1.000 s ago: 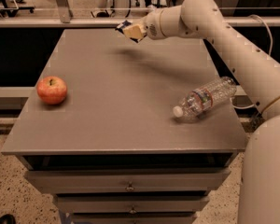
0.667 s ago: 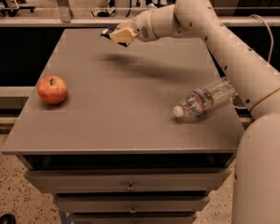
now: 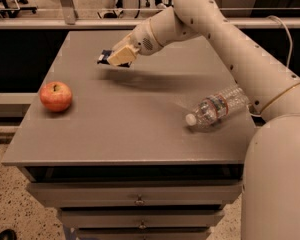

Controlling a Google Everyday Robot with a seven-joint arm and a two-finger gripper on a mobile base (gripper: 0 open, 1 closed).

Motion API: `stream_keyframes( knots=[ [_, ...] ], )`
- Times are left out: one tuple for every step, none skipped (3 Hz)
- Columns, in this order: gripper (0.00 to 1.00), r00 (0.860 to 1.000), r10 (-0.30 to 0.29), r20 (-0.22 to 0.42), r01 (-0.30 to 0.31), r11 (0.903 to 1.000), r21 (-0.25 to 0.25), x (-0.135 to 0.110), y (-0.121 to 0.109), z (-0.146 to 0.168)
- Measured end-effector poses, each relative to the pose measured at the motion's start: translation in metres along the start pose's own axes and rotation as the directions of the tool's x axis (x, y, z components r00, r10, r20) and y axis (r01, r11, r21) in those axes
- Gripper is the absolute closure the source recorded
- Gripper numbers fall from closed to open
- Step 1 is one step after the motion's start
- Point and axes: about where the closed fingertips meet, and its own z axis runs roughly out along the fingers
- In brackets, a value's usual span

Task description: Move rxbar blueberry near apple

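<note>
The apple (image 3: pixel 56 96), round and red-orange, sits on the grey table (image 3: pixel 135 119) near its left edge. My gripper (image 3: pixel 114 58) hangs above the far left part of the table, up and to the right of the apple. It is shut on the rxbar blueberry (image 3: pixel 105 57), a small dark navy bar whose end sticks out to the left of the tan fingers (image 3: pixel 122 55). The bar is held off the table top, with its shadow below it.
A clear plastic bottle (image 3: pixel 217 107) with a white cap lies on its side near the table's right edge, under my arm. Drawers (image 3: pixel 135 200) run below the front edge. Chair legs and a rail stand behind the table.
My gripper has carried the bar left and toward the front, from the far right-centre of the table to a spot closer to the apple. The apple and bottle have not moved.
</note>
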Motion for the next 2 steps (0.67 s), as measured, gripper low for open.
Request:
stream_keyframes(
  knots=[
    [1.0, 0.998, -0.016, -0.054, 0.013, 0.9982, -0.058, 0.013, 0.023, 0.006],
    [1.0, 0.996, -0.045, -0.076, 0.037, 0.9938, -0.105, 0.016, 0.039, 0.009]
  ],
)
